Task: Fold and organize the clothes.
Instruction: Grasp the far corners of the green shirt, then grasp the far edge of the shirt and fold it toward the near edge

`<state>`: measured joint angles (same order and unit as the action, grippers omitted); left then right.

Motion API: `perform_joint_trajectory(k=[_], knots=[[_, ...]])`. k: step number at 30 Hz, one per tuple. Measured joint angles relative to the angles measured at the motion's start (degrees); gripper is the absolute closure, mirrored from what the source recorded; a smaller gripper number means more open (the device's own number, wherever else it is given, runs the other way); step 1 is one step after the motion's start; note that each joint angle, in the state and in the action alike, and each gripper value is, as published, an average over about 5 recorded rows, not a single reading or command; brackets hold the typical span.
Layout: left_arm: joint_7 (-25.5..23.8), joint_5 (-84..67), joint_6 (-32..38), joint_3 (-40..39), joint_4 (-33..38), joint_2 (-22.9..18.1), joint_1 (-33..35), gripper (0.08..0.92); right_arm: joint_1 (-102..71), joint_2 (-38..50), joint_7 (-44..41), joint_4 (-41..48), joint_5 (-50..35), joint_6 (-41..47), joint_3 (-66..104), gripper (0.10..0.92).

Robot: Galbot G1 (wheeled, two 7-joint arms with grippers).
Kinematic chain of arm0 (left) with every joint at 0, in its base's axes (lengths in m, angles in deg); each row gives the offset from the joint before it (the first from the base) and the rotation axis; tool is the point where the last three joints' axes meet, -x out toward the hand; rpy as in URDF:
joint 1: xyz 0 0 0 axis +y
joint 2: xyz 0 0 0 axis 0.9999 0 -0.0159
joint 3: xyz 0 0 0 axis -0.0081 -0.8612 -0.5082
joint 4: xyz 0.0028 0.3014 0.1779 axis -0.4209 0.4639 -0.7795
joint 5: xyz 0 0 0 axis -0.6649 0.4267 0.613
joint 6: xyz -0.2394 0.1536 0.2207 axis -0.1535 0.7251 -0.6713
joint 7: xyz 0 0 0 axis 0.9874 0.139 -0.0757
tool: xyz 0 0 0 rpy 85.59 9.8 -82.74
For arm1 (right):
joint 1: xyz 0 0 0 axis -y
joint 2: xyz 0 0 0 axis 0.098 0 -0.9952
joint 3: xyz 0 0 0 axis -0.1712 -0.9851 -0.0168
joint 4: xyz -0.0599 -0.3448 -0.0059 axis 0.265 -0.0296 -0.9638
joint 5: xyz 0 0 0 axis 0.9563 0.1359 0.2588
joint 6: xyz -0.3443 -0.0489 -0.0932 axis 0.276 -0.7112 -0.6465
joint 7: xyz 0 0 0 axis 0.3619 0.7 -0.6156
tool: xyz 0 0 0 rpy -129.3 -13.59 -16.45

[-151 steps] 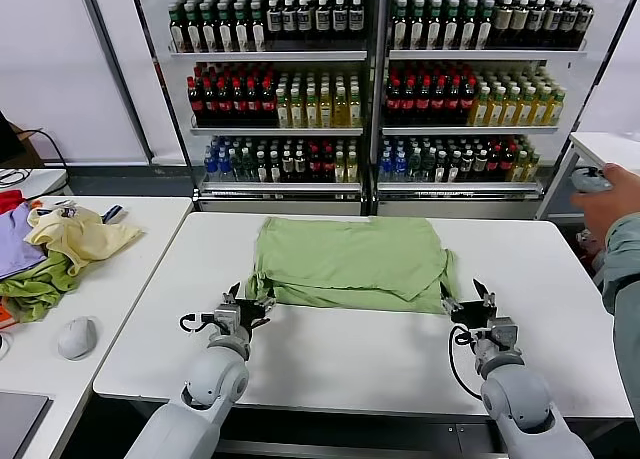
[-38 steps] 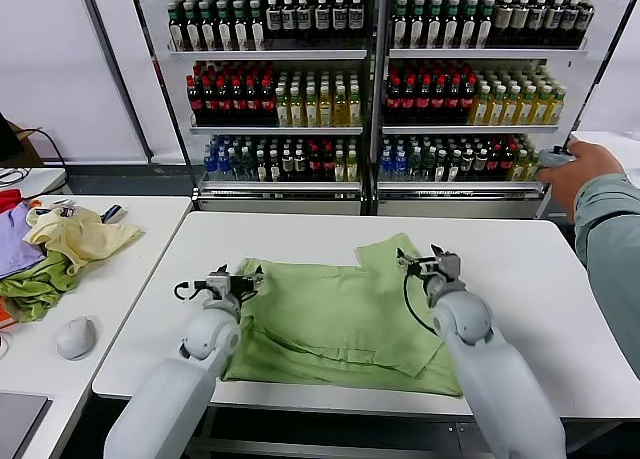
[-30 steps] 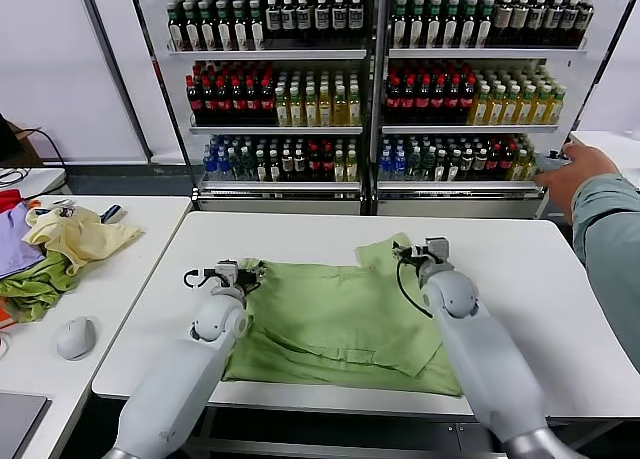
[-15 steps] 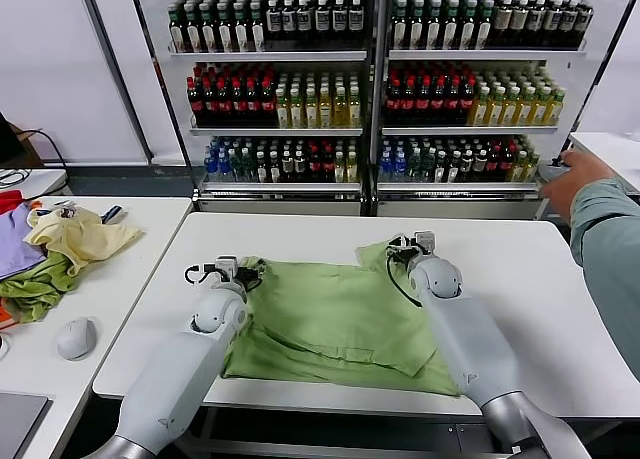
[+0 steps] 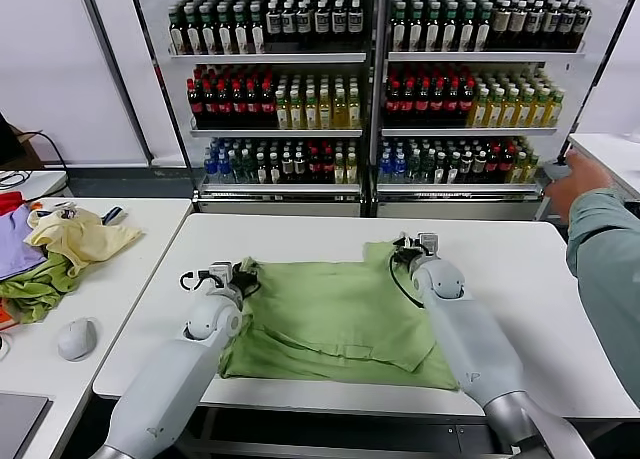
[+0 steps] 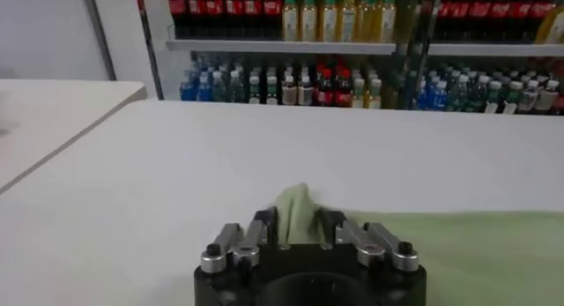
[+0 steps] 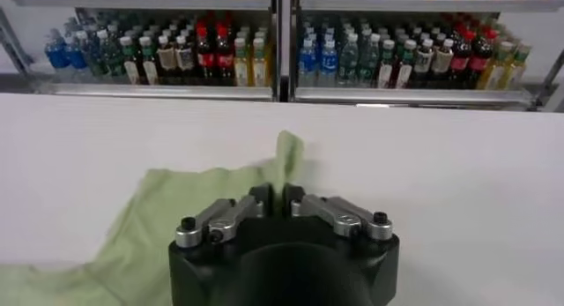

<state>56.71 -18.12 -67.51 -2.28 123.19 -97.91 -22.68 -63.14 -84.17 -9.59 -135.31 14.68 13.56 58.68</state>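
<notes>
The light green T-shirt (image 5: 335, 314) lies folded over itself on the white table (image 5: 520, 279), plain side up; no print shows. My left gripper (image 5: 243, 271) is closing on the shirt's far left corner, and the pinched cloth (image 6: 298, 212) sticks up between the fingers in the left wrist view. My right gripper (image 5: 408, 245) is shut on the far right corner, and a peak of green cloth (image 7: 284, 162) rises from the closed fingers in the right wrist view.
A heap of pale yellow, darker green and purple garments (image 5: 55, 254) and a grey mouse (image 5: 76, 337) lie on the side table at left. A person's arm (image 5: 600, 249) reaches in at the right. Drink shelves (image 5: 375, 89) stand behind the table.
Both grippers have moved to the shirt's far corners. Now they are closing on the cloth.
</notes>
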Motion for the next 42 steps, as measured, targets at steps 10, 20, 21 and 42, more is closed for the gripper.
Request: perform_joint_trajectory(k=[10,20,21,42], knots=[[-1.4,-3.9,4.4,2.7,6.7,2.5,4.3,0.893,-6.1,3.4,0.8,-13.3,-2.4,-2.1,2.2,0.912],[-2.5,-9.1,6.2,6.8,17.4,7.1,10.6,0.903,-14.8,6.7,1.8,-28.8,-3.6,-1.5,6.3,0.912],[-2.7,-9.6,6.1,7.2,18.4,7.6,11.4,0.903,-16.0,6.9,2.0,-30.3,-3.6,-1.3,6.9,0.912],[-5.5,-5.4,0.8,8.6,27.5,13.1,23.8,0.881,-39.6,5.1,4.6,-48.4,2.2,2.4,15.1,0.900]])
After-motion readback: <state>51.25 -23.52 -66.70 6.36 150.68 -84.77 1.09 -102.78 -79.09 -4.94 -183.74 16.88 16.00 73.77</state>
